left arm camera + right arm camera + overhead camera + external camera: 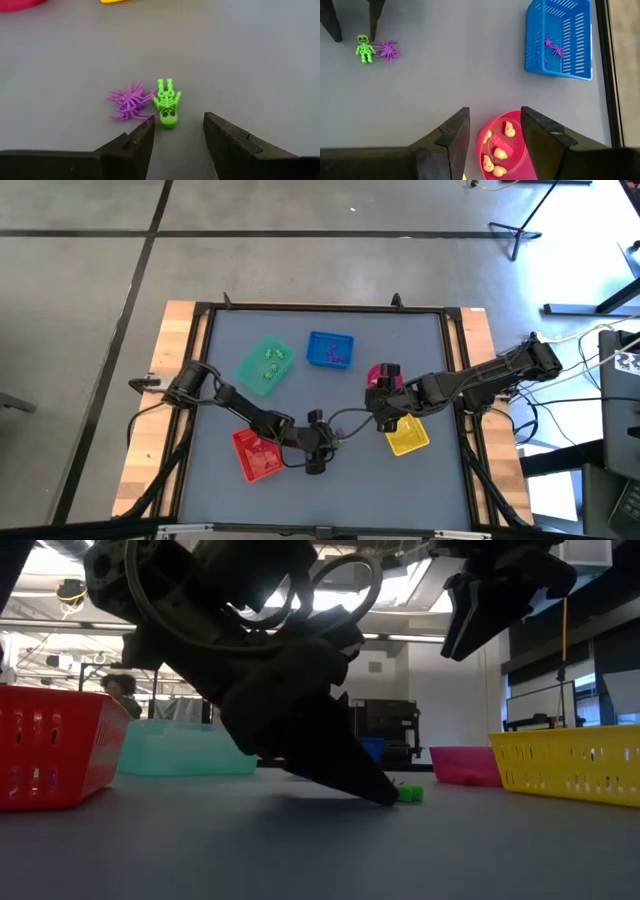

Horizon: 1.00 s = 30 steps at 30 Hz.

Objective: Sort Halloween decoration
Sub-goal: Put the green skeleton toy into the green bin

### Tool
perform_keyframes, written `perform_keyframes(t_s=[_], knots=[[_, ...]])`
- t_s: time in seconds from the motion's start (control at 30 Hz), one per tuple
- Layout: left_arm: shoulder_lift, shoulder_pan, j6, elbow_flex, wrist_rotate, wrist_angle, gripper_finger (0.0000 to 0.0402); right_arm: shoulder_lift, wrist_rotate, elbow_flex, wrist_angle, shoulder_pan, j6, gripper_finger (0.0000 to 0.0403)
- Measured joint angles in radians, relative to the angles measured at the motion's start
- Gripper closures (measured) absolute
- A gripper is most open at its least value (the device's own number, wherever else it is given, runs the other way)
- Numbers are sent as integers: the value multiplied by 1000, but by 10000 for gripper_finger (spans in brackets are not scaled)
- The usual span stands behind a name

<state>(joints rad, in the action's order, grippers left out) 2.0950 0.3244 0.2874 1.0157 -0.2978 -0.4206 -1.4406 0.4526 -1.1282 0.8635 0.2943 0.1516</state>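
Observation:
A green skeleton (167, 102) and a purple spider (131, 100) lie side by side, flat on the grey table; they also show in the right wrist view as the skeleton (364, 48) and the spider (387, 50). My left gripper (178, 131) is open and low over the table, its fingertips just short of the skeleton's head and to either side of it, not touching. In the low view the green skeleton (408, 793) shows just past its fingertip. My right gripper (495, 130) is open and raised above the pink bowl (507, 150), which holds several pinkish skulls.
The blue tray (330, 350) holds purple spiders (552, 46); the green tray (265, 365) holds green pieces. The red tray (258, 455) sits beside my left arm, and the yellow tray (407, 435) lies under my right arm. Bare grey table lies around the two trinkets.

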Motion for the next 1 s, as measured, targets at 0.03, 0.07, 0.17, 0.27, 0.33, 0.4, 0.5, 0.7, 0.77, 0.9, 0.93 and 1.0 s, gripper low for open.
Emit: perform_keyframes(t_s=[0.03, 0.07, 0.17, 0.27, 0.33, 0.4, 0.5, 0.7, 0.77, 0.9, 0.93, 1.0], knots=[[5, 0, 0, 0, -2, -7, 242, 0, 0, 0, 0, 0, 0, 228], [6, 0, 0, 0, -5, -8, 242, 0, 0, 0, -1, 0, 0, 228], [6, 0, -1, 0, -13, -10, 243, 0, 0, 0, -2, 0, 0, 228], [8, 0, -1, 0, -23, -20, 243, 0, 0, 0, -2, 0, 0, 228], [9, 0, -1, 0, -24, -25, 243, 0, 0, 0, -2, 0, 0, 228], [9, -1, -1, 0, -29, -25, 243, 0, 0, 0, -2, 0, 0, 228], [9, -1, -1, 0, -31, -25, 244, 0, 0, 0, -2, 0, 0, 228], [9, -1, 0, 0, -32, -24, 270, 0, 0, 0, -2, 0, 0, 228], [9, -1, 0, 0, -32, -24, 283, 0, 0, 0, -2, 0, 0, 228], [9, -1, 0, 0, -32, -24, 307, 0, 0, 0, -2, 0, 0, 228], [9, -1, 0, 0, -32, -24, 313, 0, 0, 0, -2, 0, 0, 228], [9, -1, 0, 0, -33, -24, 322, 0, 0, 0, -2, 0, 0, 228]])
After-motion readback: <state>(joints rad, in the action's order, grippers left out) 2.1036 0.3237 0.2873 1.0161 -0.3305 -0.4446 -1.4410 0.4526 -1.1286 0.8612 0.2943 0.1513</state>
